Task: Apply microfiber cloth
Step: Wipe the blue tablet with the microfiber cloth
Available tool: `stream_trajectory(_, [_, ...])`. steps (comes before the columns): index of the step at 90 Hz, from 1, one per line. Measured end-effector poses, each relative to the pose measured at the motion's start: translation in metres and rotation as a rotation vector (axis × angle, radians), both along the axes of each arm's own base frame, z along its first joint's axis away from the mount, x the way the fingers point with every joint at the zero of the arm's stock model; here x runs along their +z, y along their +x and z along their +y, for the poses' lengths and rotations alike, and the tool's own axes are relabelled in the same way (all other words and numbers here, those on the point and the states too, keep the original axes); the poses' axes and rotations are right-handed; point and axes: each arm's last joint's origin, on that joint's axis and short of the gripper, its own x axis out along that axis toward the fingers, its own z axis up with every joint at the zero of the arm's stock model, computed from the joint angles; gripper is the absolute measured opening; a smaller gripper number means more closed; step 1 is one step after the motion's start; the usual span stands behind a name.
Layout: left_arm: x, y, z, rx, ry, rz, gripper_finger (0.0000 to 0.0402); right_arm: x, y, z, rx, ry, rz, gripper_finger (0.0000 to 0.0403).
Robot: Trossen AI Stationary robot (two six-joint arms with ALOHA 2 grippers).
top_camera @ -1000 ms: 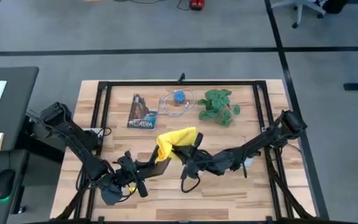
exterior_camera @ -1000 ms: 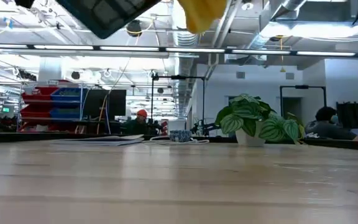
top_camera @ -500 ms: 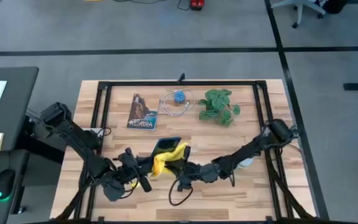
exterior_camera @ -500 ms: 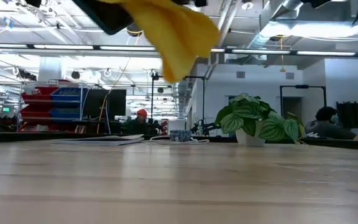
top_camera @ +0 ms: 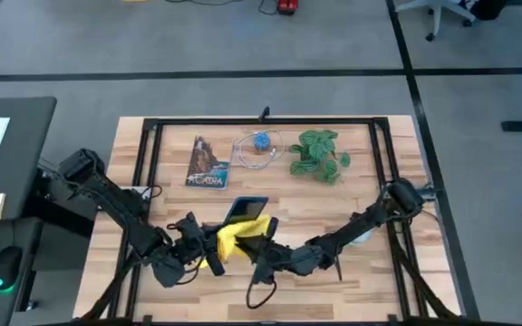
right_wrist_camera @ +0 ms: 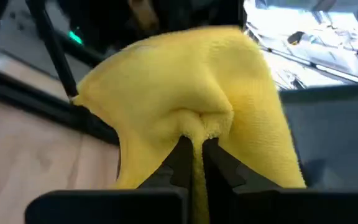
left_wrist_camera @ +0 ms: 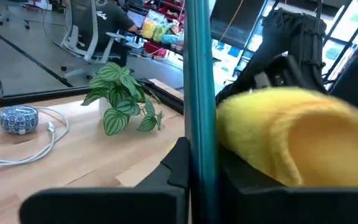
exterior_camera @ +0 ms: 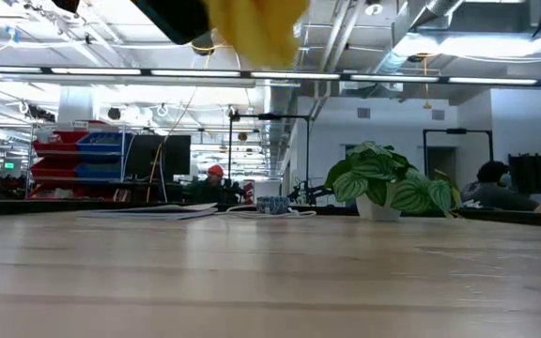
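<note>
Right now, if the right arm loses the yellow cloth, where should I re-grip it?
Probably at the same bunched fold. The right gripper is shut on the microfiber cloth there, and the fabric gathers into a ridge thin enough for the fingers. Come from the right arm's side, away from the tablet held edge-on by the left gripper; the draped flaps would slip.

Change over one second. The microfiber cloth [top_camera: 227, 242], which hung near the table's middle, has travelled toward the near edge and leftward with the right gripper [top_camera: 259, 246] clamped on it, and now lies against the tablet [top_camera: 243, 212]. The tablet, held edge-on by the left gripper [top_camera: 208, 250], has swung up so its dark face shows in the high view. In the low view the cloth [exterior_camera: 252, 26] has risen after a momentary drop.
</note>
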Motion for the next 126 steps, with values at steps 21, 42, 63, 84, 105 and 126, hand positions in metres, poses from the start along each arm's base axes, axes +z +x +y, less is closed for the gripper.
stream_trajectory(21, [0.002, 0.000, 0.000, -0.004, 0.018, 0.006, 0.0011, -0.012, 0.010, -0.011, 0.130, 0.097, 0.065, 0.0003])
stream_trajectory(42, [0.002, 0.001, -0.001, -0.027, 0.015, 0.011, 0.0010, 0.000, 0.001, -0.006, 0.039, -0.047, 0.092, 0.0004])
stream_trajectory(63, [0.001, -0.001, -0.004, -0.074, 0.022, 0.030, 0.0010, 0.049, -0.021, -0.008, -0.119, -0.136, 0.051, 0.0004])
stream_trajectory(84, [0.000, -0.001, -0.005, -0.096, 0.024, 0.039, 0.0010, 0.079, -0.027, -0.022, -0.157, -0.032, -0.081, 0.0004])
stream_trajectory(105, [0.000, -0.001, -0.005, -0.098, 0.041, 0.049, 0.0010, 0.036, -0.010, -0.014, -0.011, -0.037, 0.048, 0.0004])
stream_trajectory(126, [-0.002, -0.001, -0.005, -0.089, 0.050, 0.053, 0.0010, 0.026, -0.009, -0.014, -0.106, -0.129, 0.121, 0.0004])
